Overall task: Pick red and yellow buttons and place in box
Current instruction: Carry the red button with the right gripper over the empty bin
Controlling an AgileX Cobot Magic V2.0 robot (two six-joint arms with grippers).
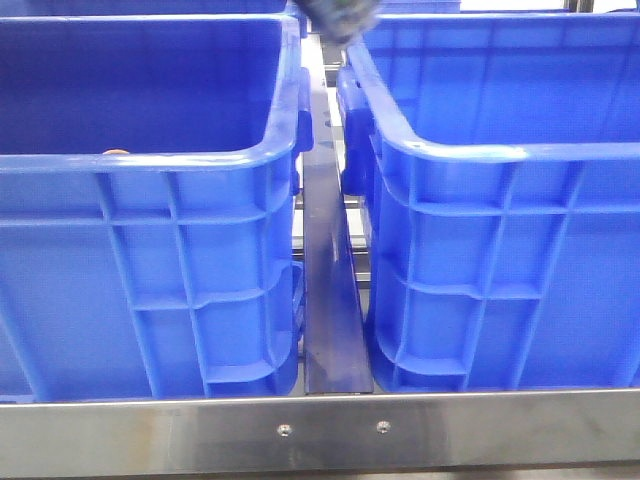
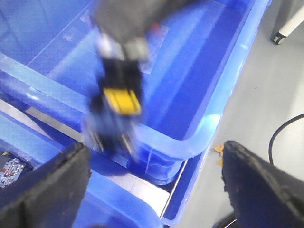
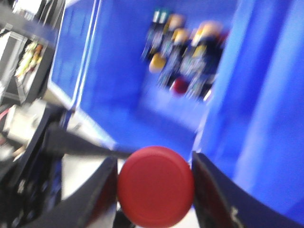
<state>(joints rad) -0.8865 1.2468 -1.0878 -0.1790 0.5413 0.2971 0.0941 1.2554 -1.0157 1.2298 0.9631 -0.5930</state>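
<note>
A red button [image 3: 156,185] with a round domed cap sits between the fingers [image 3: 102,190] of my right gripper [image 3: 154,186], which is shut on it. Beyond it, a heap of buttons [image 3: 190,61] with red and yellow caps lies blurred inside a blue box [image 3: 266,118]. The front view shows twin blue boxes, one left [image 1: 150,260] and one right [image 1: 520,260], with a blurred gripper [image 1: 335,20] above the gap at their far end. My left gripper [image 2: 154,156] is open and holds nothing, above a blue box [image 2: 190,71]. A blurred black-and-yellow part [image 2: 118,104] hangs from a grey arm over that box.
A metal rail [image 1: 330,300] runs between the two boxes, and a steel bar [image 1: 320,435] crosses the near edge. A small reddish bit [image 1: 115,152] peeks over the left box's near rim. Grey floor [image 2: 275,95] with a dark cable [image 2: 280,133] lies beside the box.
</note>
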